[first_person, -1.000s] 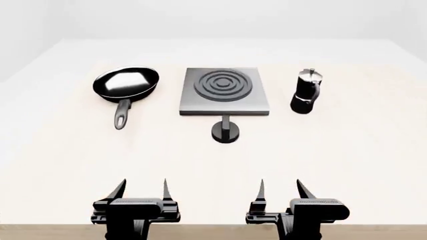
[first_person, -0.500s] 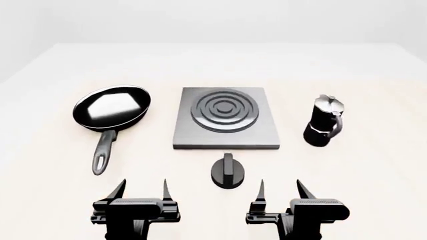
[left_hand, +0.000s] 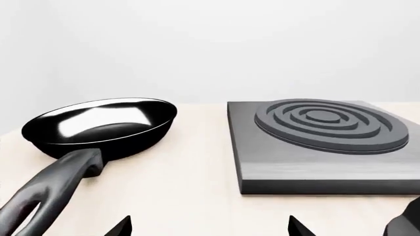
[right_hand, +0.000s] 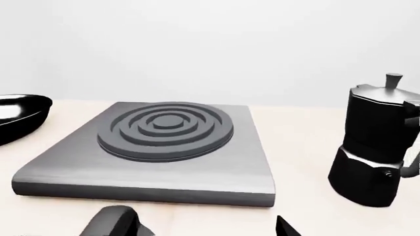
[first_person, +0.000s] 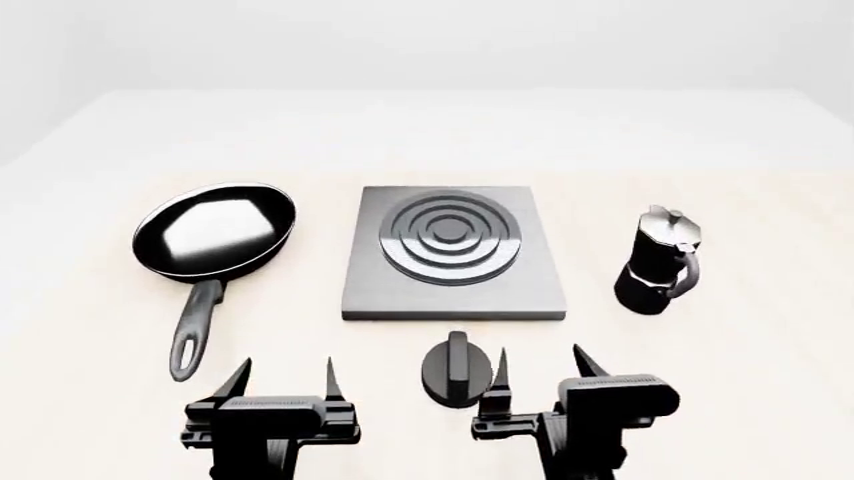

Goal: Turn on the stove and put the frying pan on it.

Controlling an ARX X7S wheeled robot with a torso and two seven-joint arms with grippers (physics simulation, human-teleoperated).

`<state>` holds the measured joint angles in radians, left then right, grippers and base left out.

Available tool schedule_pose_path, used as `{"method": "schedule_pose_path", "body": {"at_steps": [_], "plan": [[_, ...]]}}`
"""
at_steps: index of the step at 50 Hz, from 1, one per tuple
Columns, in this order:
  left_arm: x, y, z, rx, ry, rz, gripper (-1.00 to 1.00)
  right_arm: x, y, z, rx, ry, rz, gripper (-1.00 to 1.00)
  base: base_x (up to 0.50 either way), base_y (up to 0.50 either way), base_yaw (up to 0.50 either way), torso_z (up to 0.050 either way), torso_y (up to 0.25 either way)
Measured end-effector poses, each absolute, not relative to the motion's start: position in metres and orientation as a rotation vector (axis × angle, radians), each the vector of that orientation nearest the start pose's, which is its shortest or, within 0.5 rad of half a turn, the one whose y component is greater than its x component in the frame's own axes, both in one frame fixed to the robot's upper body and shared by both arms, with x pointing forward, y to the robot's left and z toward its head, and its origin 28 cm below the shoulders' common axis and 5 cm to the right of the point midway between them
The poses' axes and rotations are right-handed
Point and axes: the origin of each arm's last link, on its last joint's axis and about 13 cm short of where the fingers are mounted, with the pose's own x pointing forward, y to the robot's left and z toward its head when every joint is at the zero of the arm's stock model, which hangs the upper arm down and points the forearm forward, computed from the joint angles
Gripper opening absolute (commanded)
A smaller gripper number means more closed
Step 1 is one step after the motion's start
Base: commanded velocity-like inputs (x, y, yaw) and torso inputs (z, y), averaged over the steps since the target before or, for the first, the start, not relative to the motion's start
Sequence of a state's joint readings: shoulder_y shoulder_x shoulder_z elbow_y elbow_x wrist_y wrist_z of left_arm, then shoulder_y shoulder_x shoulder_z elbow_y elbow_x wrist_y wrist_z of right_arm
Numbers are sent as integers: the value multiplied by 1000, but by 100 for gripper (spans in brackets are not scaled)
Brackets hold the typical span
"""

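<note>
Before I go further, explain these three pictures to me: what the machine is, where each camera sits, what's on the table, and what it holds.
This is a simulated two-armed robot. One picture looks down from its head; the other two come from cameras near each wrist.

In the head view, the left gripper and right gripper both have open jaws and hold nothing.

On the pale table lie a black frying pan, a grey stove plate with dark rings, its separate round knob just beside the right gripper, and a black moka pot. The pan sits beside the stove, not on it.
</note>
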<state>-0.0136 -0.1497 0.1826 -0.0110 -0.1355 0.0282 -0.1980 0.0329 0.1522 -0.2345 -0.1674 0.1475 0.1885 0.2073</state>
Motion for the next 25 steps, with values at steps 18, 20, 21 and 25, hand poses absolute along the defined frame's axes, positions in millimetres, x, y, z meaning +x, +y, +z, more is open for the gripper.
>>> {"method": "schedule_pose_path", "body": {"at_steps": [18, 20, 21, 25], "plan": [[211, 205, 12, 15, -6, 23, 100, 208, -62, 66, -21, 111, 114, 100, 0, 0, 0, 0, 0], [211, 205, 12, 15, -6, 23, 100, 207, -60, 68, -15, 125, 121, 100, 0, 0, 0, 0, 0], [211, 205, 12, 15, -6, 24, 100, 207, -59, 69, -12, 132, 124, 100, 0, 0, 0, 0, 0], [211, 205, 12, 15, -5, 25, 100, 207, -55, 74, 0, 163, 140, 100, 0, 0, 0, 0, 0]]}}
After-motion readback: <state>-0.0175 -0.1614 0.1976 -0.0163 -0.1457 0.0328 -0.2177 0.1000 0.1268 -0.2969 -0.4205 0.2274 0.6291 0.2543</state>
